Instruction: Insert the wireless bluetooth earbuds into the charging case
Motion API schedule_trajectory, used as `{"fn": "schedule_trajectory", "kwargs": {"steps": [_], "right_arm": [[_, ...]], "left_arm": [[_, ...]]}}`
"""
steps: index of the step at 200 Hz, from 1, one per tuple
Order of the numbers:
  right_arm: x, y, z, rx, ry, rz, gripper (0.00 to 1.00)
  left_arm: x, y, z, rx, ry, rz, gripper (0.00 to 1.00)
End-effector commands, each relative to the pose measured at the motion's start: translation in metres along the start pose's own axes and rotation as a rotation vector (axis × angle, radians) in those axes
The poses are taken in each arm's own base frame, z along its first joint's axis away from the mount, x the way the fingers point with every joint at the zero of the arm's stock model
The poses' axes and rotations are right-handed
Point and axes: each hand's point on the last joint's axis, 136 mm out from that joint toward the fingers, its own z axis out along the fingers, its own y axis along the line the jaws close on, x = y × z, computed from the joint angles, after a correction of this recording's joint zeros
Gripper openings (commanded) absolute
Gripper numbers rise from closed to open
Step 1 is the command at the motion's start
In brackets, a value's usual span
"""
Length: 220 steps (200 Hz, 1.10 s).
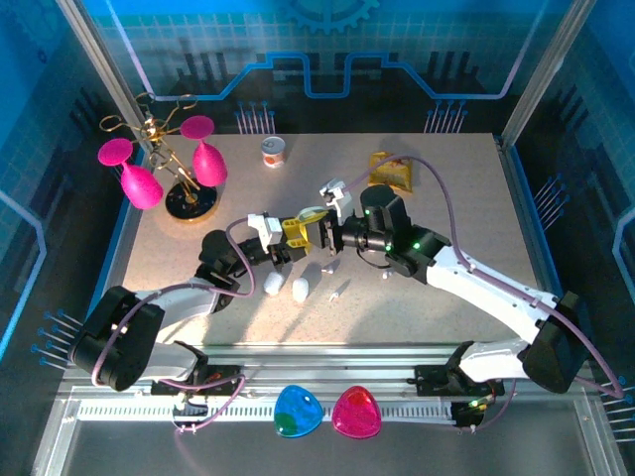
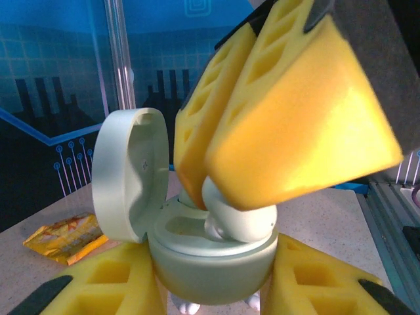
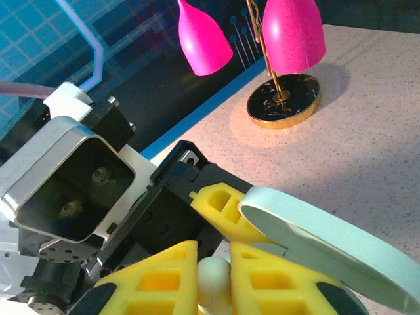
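Gripping the pale-green charging case (image 2: pixel 213 266) by its base, the left end effector (image 2: pixel 211 292) holds it upright above the desk (image 1: pixel 446 208), lid (image 2: pixel 128 174) swung open. The right end effector (image 3: pixel 213 279) is closed on a white earbud (image 2: pixel 239 223), which rests in the case's well. Two white cases (image 1: pixel 287 288) lie just beside the charging case, towards the arm bases.

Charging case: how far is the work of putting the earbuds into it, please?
Done: the charging case stands open, lid up, clamped in the left gripper. In hand: the right gripper holds one earbud, its end at a socket of the case, not clearly seated. Left: press it home, release, and fill the other socket, which looks empty.
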Motion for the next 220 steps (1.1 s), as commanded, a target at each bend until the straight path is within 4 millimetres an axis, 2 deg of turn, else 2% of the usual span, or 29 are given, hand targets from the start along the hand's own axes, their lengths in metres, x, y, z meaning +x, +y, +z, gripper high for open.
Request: {"fn": "schedule_trajectory", "kwargs": {"steps": [1,33,87,148,191,220], "right_arm": [[-0.006,0.004,0.004,-0.003,-0.018,0.007,0.1],[-0.002,-0.003,0.007,0.021,-0.009,0.038,0.11],[0.005,-0.012,0.002,0.074,0.007,0.037,0.23],[0.0,-0.013,-0.003,0.098,-0.002,0.025,0.28],[-0.012,-0.002,-0.013,0.067,-0.042,0.0,0.42],[-0.02,0.007,-0.029,0.045,-0.098,-0.035,0.53]], "left_arm": [[-0.01,-0.008,-0.001,0.024,-0.027,0.037,0.19],[-0.011,-0.008,-0.002,0.019,-0.033,0.036,0.19],[-0.014,-0.009,-0.003,0.017,-0.038,0.037,0.19],[-0.015,-0.01,-0.003,0.025,-0.039,0.036,0.19],[-0.009,-0.009,-0.003,0.018,-0.032,0.035,0.19],[-0.005,-0.007,-0.003,0.012,-0.031,0.039,0.19]]}}
